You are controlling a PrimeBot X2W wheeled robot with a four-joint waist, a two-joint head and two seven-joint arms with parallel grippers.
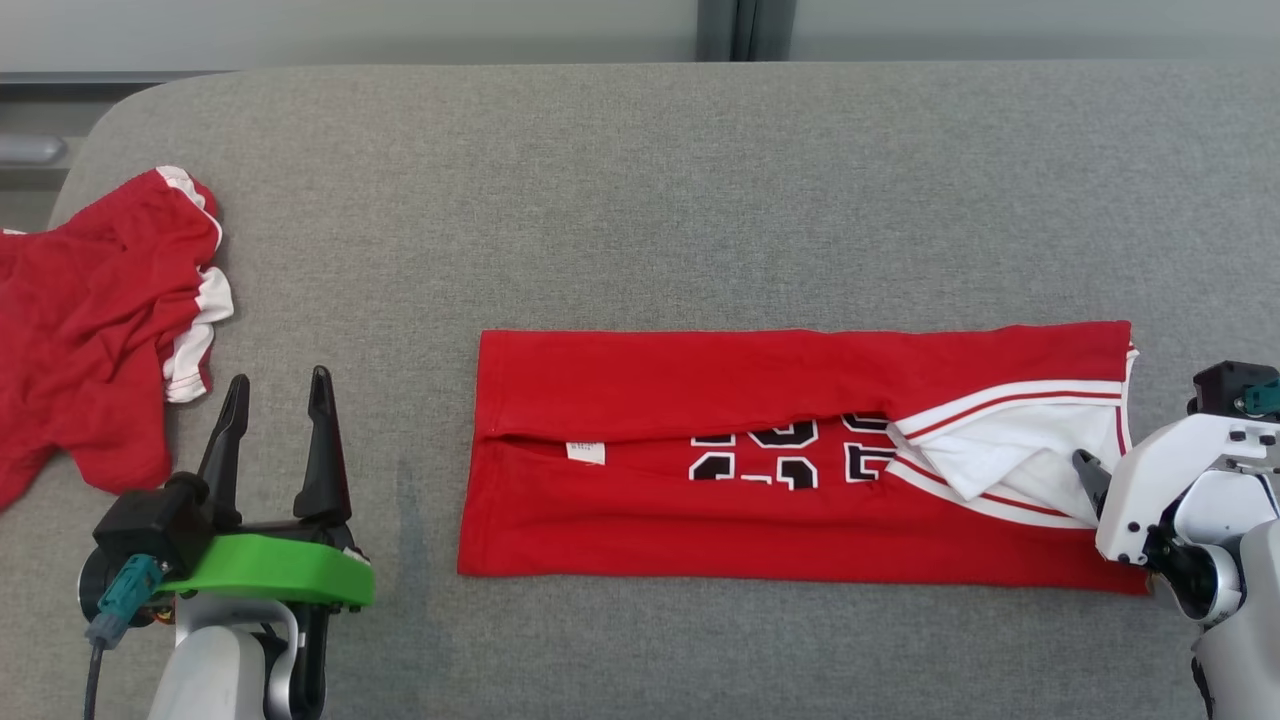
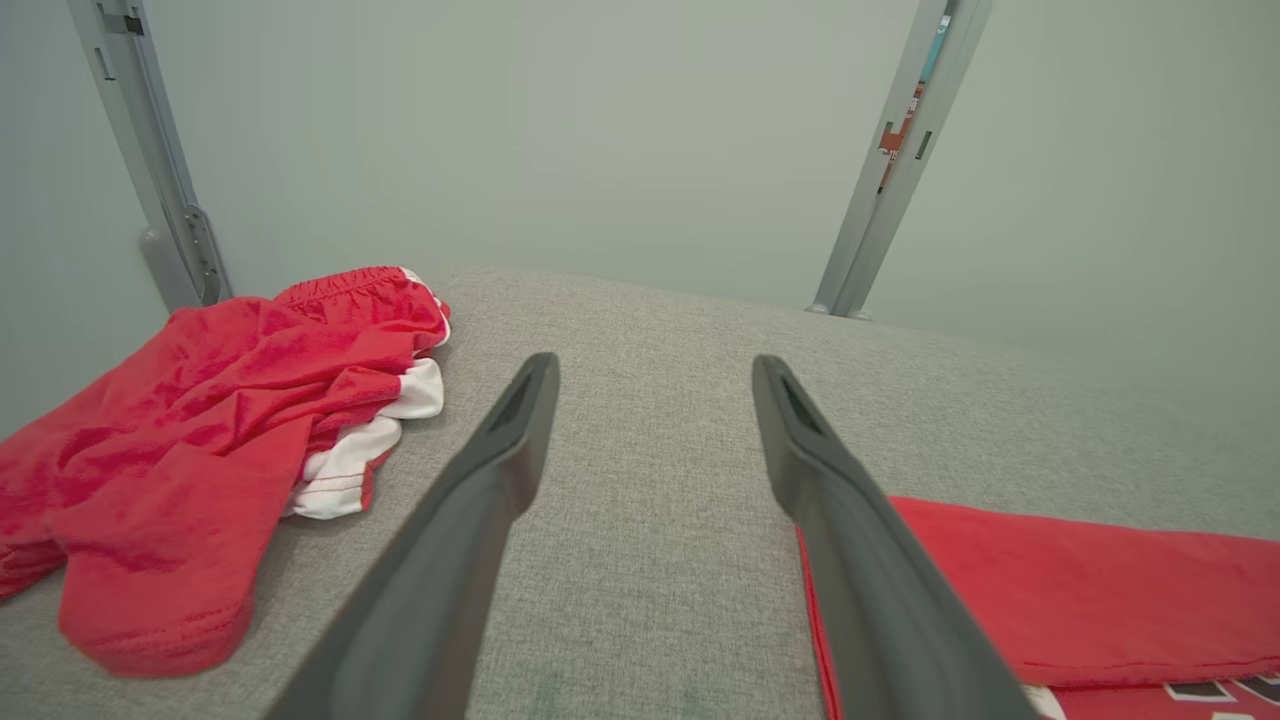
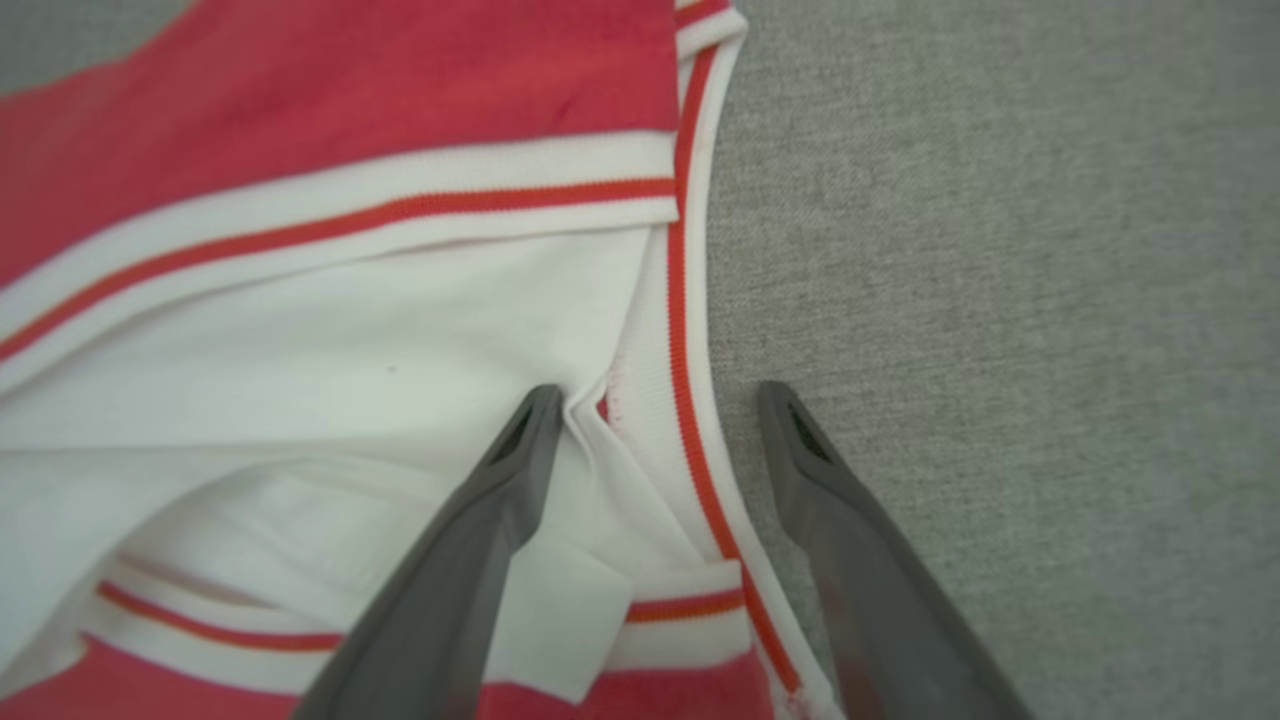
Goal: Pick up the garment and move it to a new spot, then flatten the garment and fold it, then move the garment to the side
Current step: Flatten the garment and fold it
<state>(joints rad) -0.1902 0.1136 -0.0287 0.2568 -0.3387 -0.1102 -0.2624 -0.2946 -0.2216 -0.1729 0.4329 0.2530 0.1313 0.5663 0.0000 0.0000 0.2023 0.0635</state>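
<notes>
- A grey padded surface (image 1: 640,200) spreads across the head view, with a pale wall behind it.
- The garment (image 1: 700,530), a red jersey with black and white numerals, lies on the middle and right of that surface. It is folded into one long flat strip, both long edges turned in toward the centre.
- A second piece of crumpled red clothing (image 1: 90,320) sits in a heap at the far left, well apart from the jersey.
- The left gripper (image 1: 278,385) stands at the lower left between the heap and the jersey, fingers spread wide, holding nothing.
- The right gripper (image 3: 660,395) is at the jersey's right end, fingers parted. One finger rests on loose white fabric; the other is over bare grey surface, with the white trim (image 3: 690,330) between them.
- A small white label (image 1: 585,452) shows near the centre seam.
- Risk, as a judgement: if the right fingers close here, they may catch only the trim or the top layer, and lifting would pull the folds open.
- With the left gripper away from the strip, a one-ended lift would likely let the far end drag and bunch.
</notes>
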